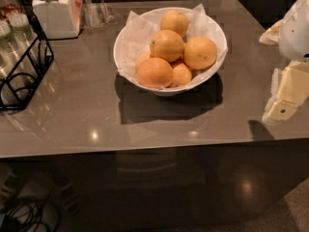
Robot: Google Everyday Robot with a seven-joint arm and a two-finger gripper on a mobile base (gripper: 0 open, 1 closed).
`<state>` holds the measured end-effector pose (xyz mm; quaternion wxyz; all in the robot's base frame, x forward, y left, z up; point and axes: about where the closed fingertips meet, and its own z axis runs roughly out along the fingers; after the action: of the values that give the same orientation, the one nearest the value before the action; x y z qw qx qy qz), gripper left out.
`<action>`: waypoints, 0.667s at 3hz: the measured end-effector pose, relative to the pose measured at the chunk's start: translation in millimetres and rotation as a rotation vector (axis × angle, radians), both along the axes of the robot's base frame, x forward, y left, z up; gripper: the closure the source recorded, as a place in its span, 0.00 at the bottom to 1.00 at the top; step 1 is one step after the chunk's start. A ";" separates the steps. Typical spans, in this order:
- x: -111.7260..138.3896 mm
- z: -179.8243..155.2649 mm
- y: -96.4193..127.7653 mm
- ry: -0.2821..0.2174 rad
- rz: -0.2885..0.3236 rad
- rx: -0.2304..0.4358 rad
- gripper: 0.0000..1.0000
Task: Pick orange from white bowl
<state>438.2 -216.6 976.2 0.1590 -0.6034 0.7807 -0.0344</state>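
Note:
The white bowl [126, 37], lined with crinkled white paper, stands on the grey table a little behind its middle. It holds several yellow-orange oranges. A large plain-skinned orange [199, 52] lies at the right of the pile, and another large one [154, 73] at the front left. The orange in the middle [166, 45] has a dark stem dot. A further one [174, 22] lies at the back and smaller ones sit low in front. My gripper [286, 93] hangs at the right edge of the view, over the table's right side, well apart from the bowl and holding nothing that I can see.
A black wire rack [21, 76] with clear containers stands at the left edge. A white lidded container [55, 11] and a clear stand [96, 8] are at the back left. The table's front edge [145, 146] runs across the view below the bowl.

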 end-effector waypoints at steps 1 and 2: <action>1.4 1.3 1.0 -0.006 0.002 0.001 0.00; 23.8 3.8 18.3 -0.003 0.058 0.008 0.00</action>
<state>462.0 -198.3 980.0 0.1634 -0.6249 0.7629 -0.0276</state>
